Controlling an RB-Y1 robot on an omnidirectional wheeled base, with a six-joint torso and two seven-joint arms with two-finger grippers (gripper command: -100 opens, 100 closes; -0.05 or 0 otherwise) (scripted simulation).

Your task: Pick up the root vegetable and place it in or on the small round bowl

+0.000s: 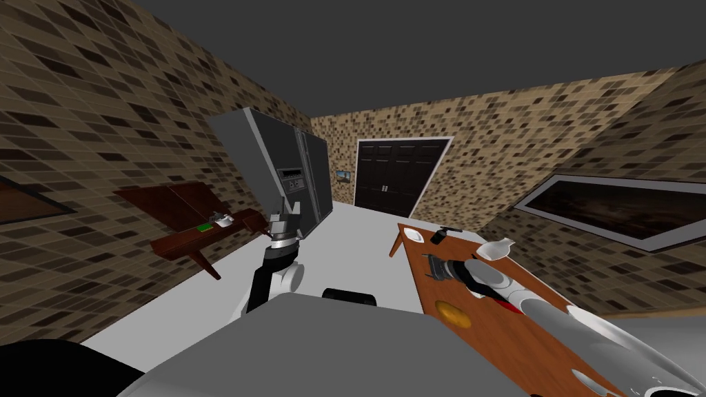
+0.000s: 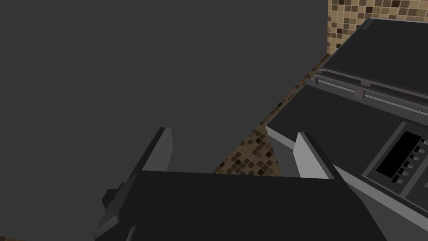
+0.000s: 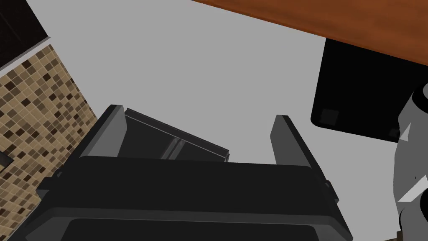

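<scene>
The root vegetable (image 1: 453, 314), a flat orange-yellow lump, lies on the orange-brown table (image 1: 545, 344) near its left edge, close to me. A small white round bowl (image 1: 412, 235) sits at the table's far left corner. A larger white dish (image 1: 498, 249) lies further right. My right arm reaches over the table. Its gripper (image 1: 429, 265) hangs open at the left edge, beyond the vegetable and short of the small bowl, holding nothing. In the right wrist view the open gripper (image 3: 199, 113) faces grey floor past the table's edge (image 3: 355, 29). My left gripper (image 1: 283, 209) (image 2: 234, 136) is raised, open and empty.
A tall dark fridge (image 1: 289, 165) (image 2: 376, 104) stands ahead on the left, just behind my left hand. A dark wooden side table (image 1: 200, 234) with small items stands against the left wall. A dark object (image 1: 437, 236) lies beside the small bowl. Dark double doors (image 1: 396, 176) are far ahead.
</scene>
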